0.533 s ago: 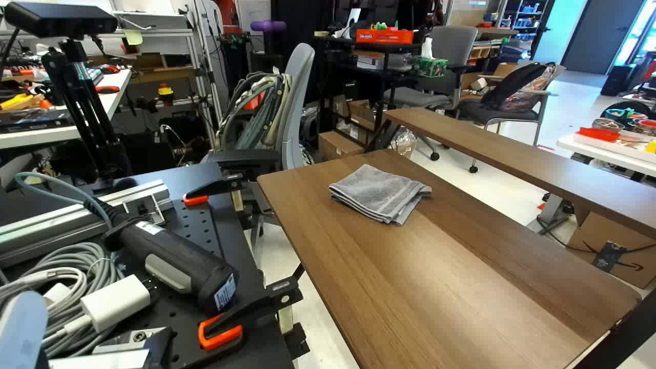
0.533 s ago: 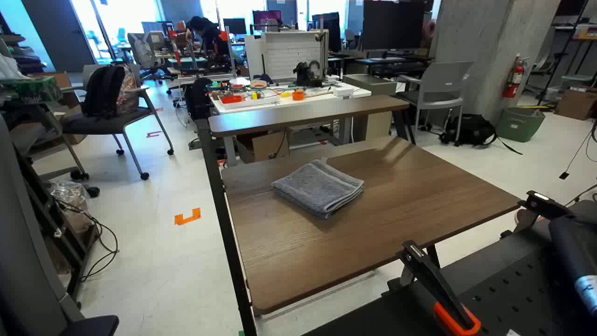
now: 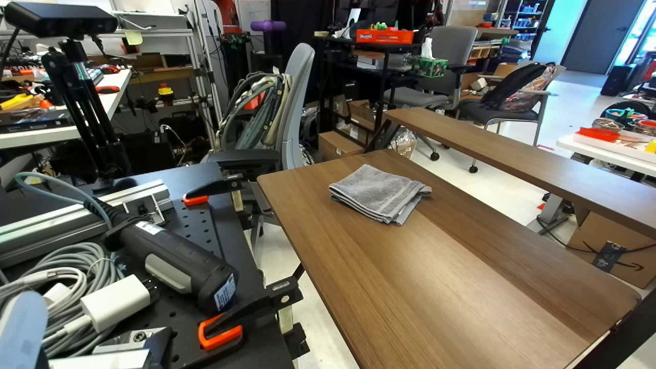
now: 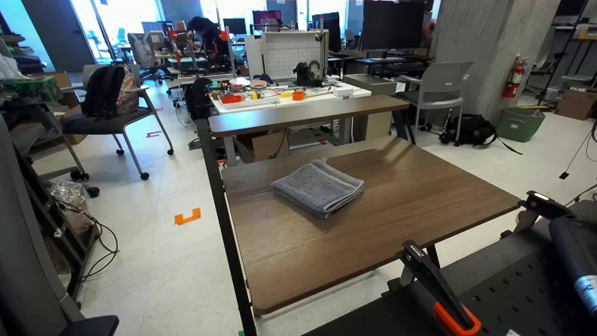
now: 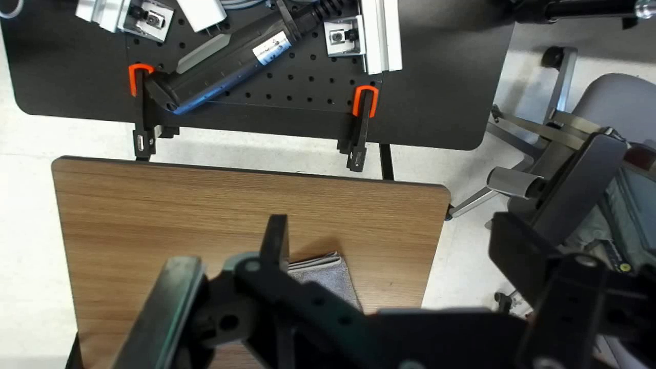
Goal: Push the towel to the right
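The towel [image 3: 379, 193] is a grey folded cloth lying flat on the brown wooden table, with its layered edges showing. It also shows in an exterior view [image 4: 319, 186], apart from the table's edges. In the wrist view one corner of the towel [image 5: 328, 279] shows beyond the gripper's left finger. The rest of it is hidden behind the gripper's body. My gripper [image 5: 392, 228] is open, with its two fingers wide apart and nothing between them. It is above the table and does not appear to touch the towel. The gripper is out of view in both exterior views.
The table [image 3: 461, 287] has a raised shelf [image 3: 512, 159] along one side. A black perforated bench [image 5: 307, 107] stands beside it across a narrow gap. It carries orange-handled clamps [image 5: 365, 110], a black handheld tool [image 5: 220, 66] and cables [image 3: 77, 271]. A chair [image 5: 569, 174] stands near the table's corner.
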### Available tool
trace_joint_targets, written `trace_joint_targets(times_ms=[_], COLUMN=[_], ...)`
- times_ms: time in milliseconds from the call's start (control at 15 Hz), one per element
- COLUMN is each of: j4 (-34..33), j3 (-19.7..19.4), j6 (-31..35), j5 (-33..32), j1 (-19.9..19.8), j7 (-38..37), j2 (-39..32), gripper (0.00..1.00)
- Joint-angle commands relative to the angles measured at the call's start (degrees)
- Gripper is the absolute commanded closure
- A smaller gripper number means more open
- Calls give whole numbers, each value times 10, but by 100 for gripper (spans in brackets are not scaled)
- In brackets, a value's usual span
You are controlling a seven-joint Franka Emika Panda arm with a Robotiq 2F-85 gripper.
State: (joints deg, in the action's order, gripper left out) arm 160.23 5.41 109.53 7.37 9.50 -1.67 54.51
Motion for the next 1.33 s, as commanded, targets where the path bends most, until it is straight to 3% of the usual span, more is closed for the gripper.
trace_joint_targets(times_ms=[0, 467, 1133, 1200, 1267], j4=[-1, -59, -247, -275, -214], j3=[10, 31, 8, 3, 4], j6=[47, 235, 331, 320, 318], j5=[8, -1, -17, -65, -21], j1=[-2, -15, -54, -55, -48], j7=[-4, -42, -101, -136, -92], j2=[-30, -257, -612, -649, -571], gripper=[0, 0, 0, 0, 0])
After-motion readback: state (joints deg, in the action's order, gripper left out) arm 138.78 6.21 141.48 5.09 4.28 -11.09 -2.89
